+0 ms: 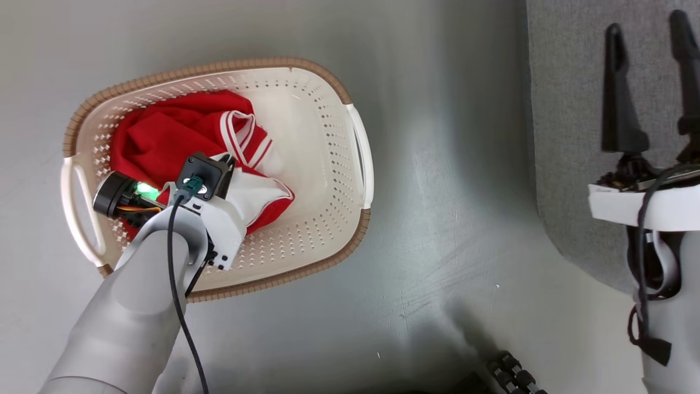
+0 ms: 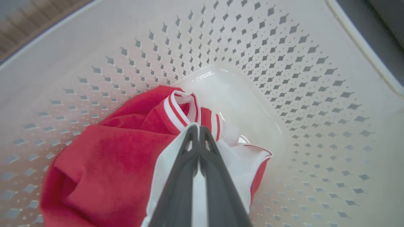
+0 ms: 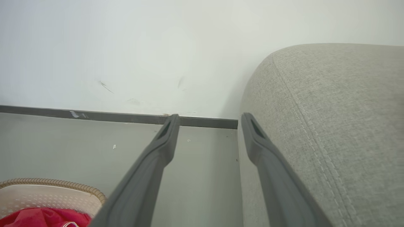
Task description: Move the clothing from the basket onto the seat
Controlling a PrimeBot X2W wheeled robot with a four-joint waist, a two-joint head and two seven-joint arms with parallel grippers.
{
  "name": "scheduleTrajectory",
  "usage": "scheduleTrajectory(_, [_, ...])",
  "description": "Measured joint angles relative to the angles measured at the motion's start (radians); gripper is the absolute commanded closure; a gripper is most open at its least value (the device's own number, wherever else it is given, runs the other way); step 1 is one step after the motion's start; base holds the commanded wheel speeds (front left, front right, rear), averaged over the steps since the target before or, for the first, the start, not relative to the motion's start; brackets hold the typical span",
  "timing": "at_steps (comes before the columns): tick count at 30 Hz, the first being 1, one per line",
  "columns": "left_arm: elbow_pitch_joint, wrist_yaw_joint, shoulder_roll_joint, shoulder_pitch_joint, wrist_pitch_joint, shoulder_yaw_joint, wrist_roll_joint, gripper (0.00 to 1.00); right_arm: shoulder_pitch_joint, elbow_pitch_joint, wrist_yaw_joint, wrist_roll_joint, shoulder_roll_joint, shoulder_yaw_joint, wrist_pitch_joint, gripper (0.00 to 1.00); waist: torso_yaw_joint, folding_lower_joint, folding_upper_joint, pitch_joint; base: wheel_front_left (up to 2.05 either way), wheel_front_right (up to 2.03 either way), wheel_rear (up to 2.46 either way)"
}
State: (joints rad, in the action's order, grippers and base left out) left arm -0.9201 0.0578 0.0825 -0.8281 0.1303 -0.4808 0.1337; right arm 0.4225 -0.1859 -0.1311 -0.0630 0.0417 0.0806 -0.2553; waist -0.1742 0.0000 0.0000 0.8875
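Red clothing [image 2: 110,157] in basket [image 2: 284,63], left fingers [image 2: 181,176] clamped

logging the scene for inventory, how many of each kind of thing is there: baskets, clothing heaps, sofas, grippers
basket: 1
red clothing heap: 1 (separate pieces cannot be told apart)
grey sofa: 1
grippers: 2 (left gripper, right gripper)
total: 5

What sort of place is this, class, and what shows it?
Probably a living room, or a mock-up: a grey sofa beside a white wall, and a laundry basket of red clothes on the floor.
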Motion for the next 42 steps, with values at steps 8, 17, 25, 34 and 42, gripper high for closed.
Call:
scheduleTrajectory(8, [0.032, -0.013, -0.021, 0.017, 0.096, 0.037, 0.052, 1.00, 0.009, 0.034, 0.000, 0.014, 0.026, 0.054, 0.000, 0.00, 0.031, 0.0000, 0.0000, -0.045, 0.00, 0.00, 0.00])
scheduleTrajectory(17, [0.108, -0.017, -0.031, 0.048, 0.119, 0.068, 0.084, 1.00, 0.010, 0.079, 0.000, 0.033, 0.040, 0.080, 0.000, 0.00, 0.073, 0.0000, 0.0000, -0.114, 0.00, 0.00, 0.00])
scheduleTrajectory(25, [0.211, -0.021, -0.041, 0.119, 0.122, 0.100, 0.122, 1.00, -0.014, 0.119, 0.000, 0.047, 0.059, 0.135, 0.000, 0.00, 0.114, 0.0000, 0.0000, -0.189, 0.00, 0.00, 0.00])
scheduleTrajectory(34, [0.419, -0.029, -0.041, 0.198, 0.122, 0.138, 0.128, 1.00, -0.056, 0.127, 0.000, 0.054, 0.059, 0.174, 0.000, 0.00, 0.159, 0.0000, 0.0000, -0.290, 0.00, 0.00, 0.00])
scheduleTrajectory(42, [0.526, -0.029, -0.041, 0.276, 0.122, 0.138, 0.119, 1.00, -0.110, 0.133, 0.000, 0.054, 0.052, 0.197, 0.000, 0.00, 0.184, 0.0000, 0.0000, -0.373, 0.00, 0.00, 0.00])
